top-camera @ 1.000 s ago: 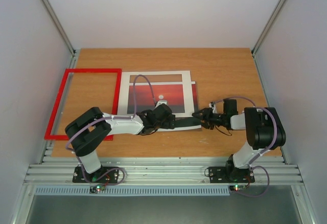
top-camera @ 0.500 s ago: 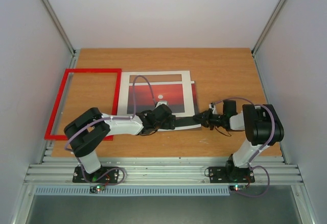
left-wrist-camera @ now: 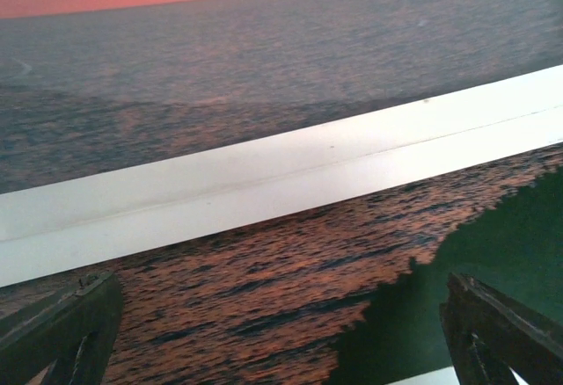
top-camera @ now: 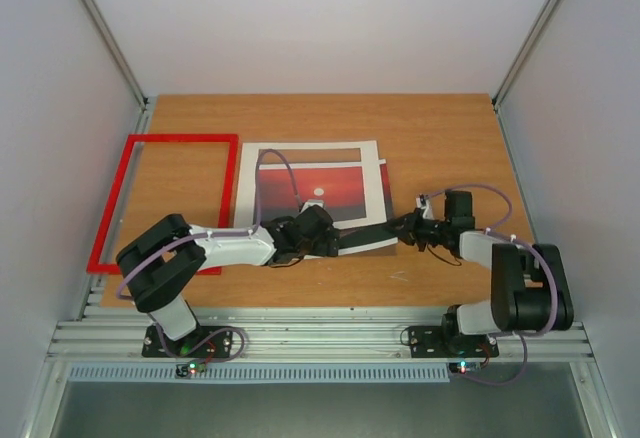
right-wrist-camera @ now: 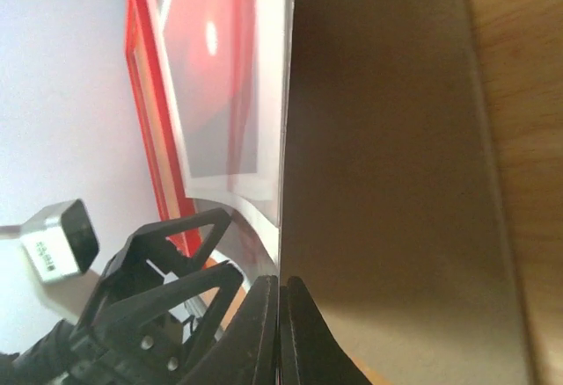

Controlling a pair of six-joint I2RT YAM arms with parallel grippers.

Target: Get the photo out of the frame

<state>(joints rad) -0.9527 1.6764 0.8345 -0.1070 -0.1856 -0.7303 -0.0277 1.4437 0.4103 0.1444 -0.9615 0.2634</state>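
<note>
Your right gripper is pinching shut on the near right corner of the photo. Your left gripper is hovering wide open over the print's near edge, gripping nothing. By my reading you are looking at a task still at an early stage: the frame is lying empty at the left of the table, just beside the stack. Part of what is remaining is sliding the print clear of the white mat lying across it.

a lab test cell: white panels, aluminium rails.
</note>
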